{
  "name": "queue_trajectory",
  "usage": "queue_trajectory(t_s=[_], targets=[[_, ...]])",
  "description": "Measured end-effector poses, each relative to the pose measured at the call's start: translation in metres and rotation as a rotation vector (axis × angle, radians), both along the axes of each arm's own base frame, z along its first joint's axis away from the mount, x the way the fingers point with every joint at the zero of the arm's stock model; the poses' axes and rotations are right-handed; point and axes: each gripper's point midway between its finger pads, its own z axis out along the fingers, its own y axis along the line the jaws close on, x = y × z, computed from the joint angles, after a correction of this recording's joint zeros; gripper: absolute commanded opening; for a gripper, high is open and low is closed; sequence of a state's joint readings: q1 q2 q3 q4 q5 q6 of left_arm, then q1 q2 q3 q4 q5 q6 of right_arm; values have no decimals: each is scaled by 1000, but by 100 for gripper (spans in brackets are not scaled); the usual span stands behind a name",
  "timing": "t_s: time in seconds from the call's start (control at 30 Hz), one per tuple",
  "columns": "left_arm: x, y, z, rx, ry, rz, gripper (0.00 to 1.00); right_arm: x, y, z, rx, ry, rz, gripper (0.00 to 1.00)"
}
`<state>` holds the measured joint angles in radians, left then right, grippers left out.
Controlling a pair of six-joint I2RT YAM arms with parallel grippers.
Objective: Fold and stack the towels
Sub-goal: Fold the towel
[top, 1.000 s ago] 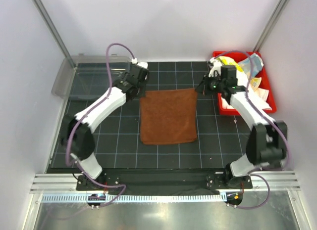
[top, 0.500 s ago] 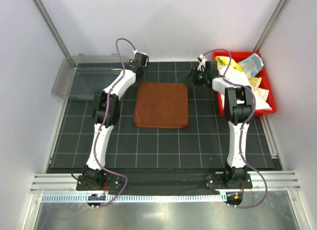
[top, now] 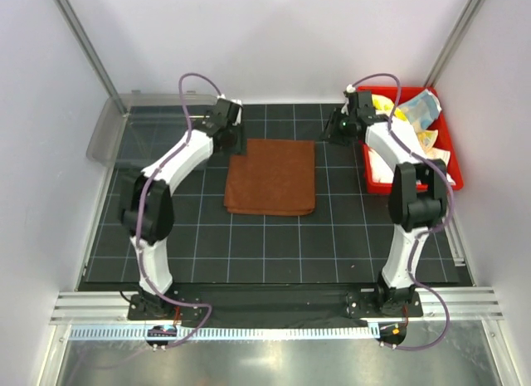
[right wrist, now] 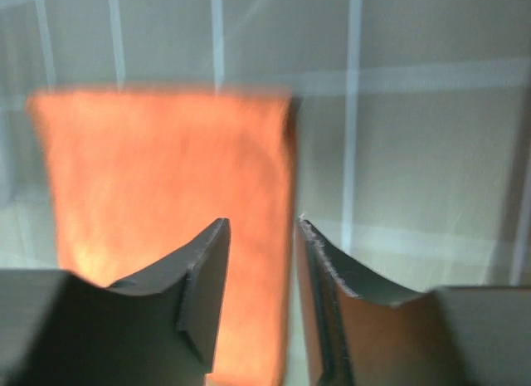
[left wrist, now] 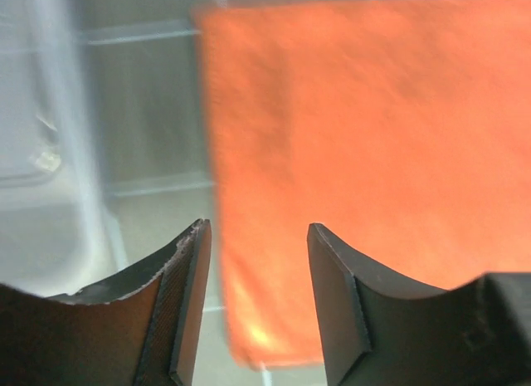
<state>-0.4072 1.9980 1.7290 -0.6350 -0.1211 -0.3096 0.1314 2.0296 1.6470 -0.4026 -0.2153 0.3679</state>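
Observation:
A rust-brown towel (top: 270, 177) lies flat on the dark grid mat in the middle. My left gripper (top: 236, 143) hovers at its far left corner. It is open and empty, and the towel (left wrist: 357, 153) shows below between its fingers (left wrist: 187, 278). My right gripper (top: 333, 132) hangs just off the far right corner, also open and empty, above the towel's right edge (right wrist: 166, 178). More towels sit crumpled in the red bin: a pale yellow one (top: 386, 104), a light-blue one (top: 421, 106) and a white one (top: 431, 158).
The red bin (top: 453, 168) stands at the back right, beside the mat. A clear plastic container (top: 112, 133) sits at the back left. White walls and metal posts close in the sides and back.
Both grippers have gone from shut to open and let go of the towel's far corners. The towel now lies a little farther back and left, and looks shorter front to back.

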Motion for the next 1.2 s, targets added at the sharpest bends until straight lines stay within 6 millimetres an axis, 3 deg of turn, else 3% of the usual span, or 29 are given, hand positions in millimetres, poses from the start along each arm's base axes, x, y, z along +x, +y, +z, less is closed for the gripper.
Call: queue_trajectory(t_s=[0.1, 0.17, 0.3, 0.43, 0.6, 0.83, 1.0, 1.2], targets=[[-44, -19, 5, -68, 19, -40, 51, -47, 17, 10, 20, 43, 23, 36], [-69, -32, -6, -98, 58, -59, 50, -80, 35, 3, 38, 87, 64, 34], [-108, -34, -56, -123, 203, -24, 49, -139, 70, -42, 97, 218, 169, 31], [-141, -20, -95, -105, 326, 48, 49, -192, 67, -93, 88, 381, 181, 30], [-159, -28, -101, -122, 339, 70, 49, -207, 58, -95, 86, 364, 172, 30], [-210, -42, -86, -182, 379, 60, 54, -236, 32, -92, -20, 373, 152, 31], [-198, -28, -63, -210, 314, 116, 53, -238, 28, -76, -20, 354, 117, 34], [-191, -15, -66, -210, 310, 166, 50, -227, 24, -60, -34, 328, 64, 31]])
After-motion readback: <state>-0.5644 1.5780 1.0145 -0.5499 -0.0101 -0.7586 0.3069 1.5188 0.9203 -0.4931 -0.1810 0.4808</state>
